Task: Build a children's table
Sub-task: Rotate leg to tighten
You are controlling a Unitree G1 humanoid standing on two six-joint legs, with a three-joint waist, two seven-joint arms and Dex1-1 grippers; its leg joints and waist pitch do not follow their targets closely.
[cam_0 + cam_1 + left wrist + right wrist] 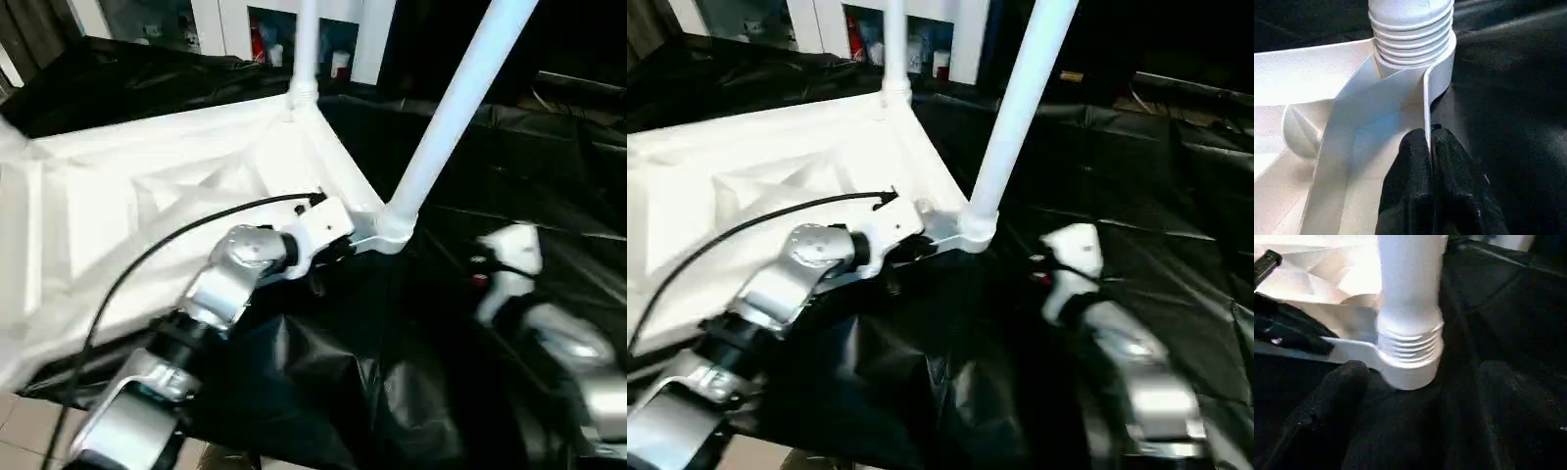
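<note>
Black plastic sheeting (509,157) covers the worktop, with a white cabinet (235,24) at the back of the room. The tabletop (127,211) lies underside up on it, three legs standing in its sockets: the near leg (460,108) and two far legs (306,44). My left end effector (1429,147) is clamped on the tabletop's thin rim just beside the near socket (1415,39). My right end effector (1415,406) has its fingers (1332,396) wide apart, just beside the leg's ribbed base, holding nothing. I judge the plastic light, stiff, fairly slick; the rim and leg shaft look the best holds.
</note>
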